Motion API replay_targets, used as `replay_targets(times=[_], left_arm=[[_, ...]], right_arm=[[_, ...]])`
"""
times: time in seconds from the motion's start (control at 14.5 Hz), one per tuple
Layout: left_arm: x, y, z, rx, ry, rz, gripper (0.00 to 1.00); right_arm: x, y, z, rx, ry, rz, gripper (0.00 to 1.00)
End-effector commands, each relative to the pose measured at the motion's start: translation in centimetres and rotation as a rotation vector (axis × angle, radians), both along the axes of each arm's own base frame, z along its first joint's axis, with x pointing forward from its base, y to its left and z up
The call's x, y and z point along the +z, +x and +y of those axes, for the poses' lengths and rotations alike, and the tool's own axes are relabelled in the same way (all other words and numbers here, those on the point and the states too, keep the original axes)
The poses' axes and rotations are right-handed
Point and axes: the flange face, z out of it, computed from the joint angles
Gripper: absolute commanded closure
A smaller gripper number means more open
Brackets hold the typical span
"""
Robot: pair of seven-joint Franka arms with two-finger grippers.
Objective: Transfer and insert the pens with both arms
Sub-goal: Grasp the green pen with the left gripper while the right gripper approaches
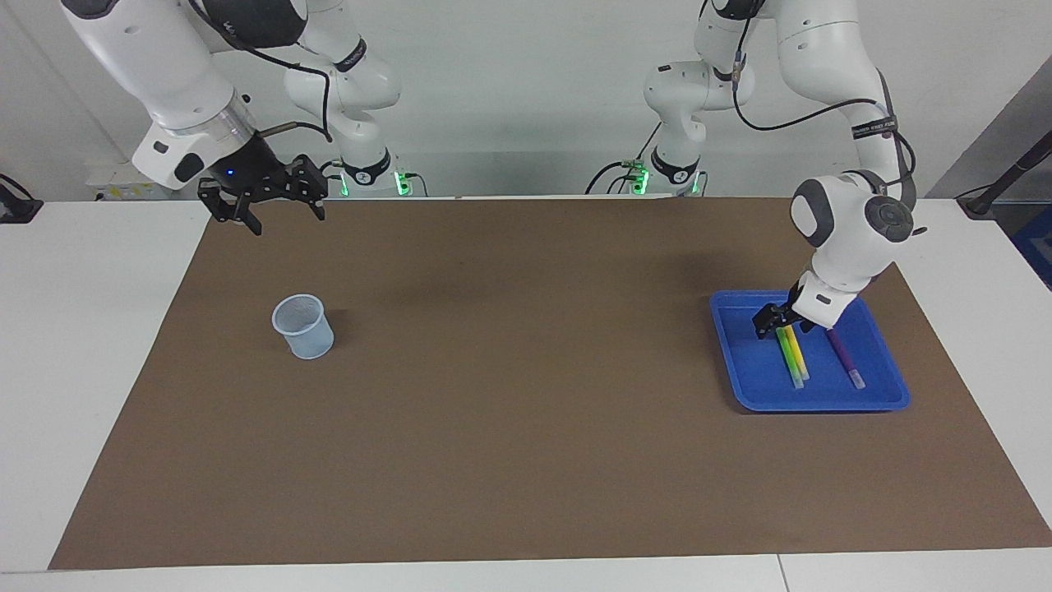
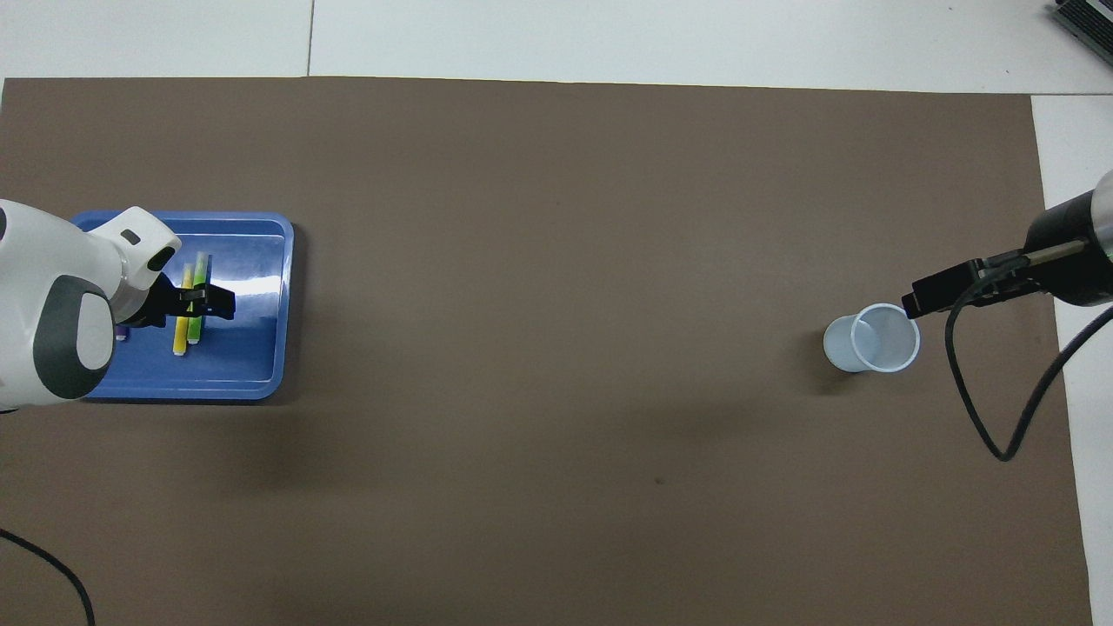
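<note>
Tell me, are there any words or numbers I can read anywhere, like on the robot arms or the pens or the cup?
No text can be read here.
Left arm band: white lettering, too small to read.
Right arm dark cover: a few white letters, too blurred to read.
Pens, blue tray, cup: no writing shows.
</note>
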Motion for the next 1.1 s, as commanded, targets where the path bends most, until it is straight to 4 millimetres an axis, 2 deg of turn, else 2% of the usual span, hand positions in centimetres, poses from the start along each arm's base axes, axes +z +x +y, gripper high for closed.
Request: replay_targets(times=[0.0,0.14,0.48,0.69,0.89,1.03], left_arm=[[-1.7,0.1,-1.2,0.021,0.008,-0.014,0.0],[-1.9,0.2,-1.4,0.027,0.009,-0.022,0.0],[-3.0,0.4,-1.3,0.018,0.011,-0.028,0.0],[-3.7,0.5,-1.3,0.016,0.012,-0.028,0.0],[-3.7,0.7,-1.3,0.018,0.013,-0.034,0.0],[-3.7,0.7,-1.3,0.019,0.013,-0.031,0.0]], right_arm=[[0.4,-0.3,0.5,0.004,0.044,0.009,0.0],[0.3,-0.4,1.4,-0.038,0.077,0.023,0.0],[0.1,-0.6,6.4,-0.136,0.176,0.028,0.0],[-1.3,-1.0,7.5,-0.175,0.265,0.008,0.0],[-2.7,-1.8,10.1,-0.181,0.303,-0.006,0.0],[-2.8,-1.8,11.4,-0.215,0.349,-0.011,0.0]])
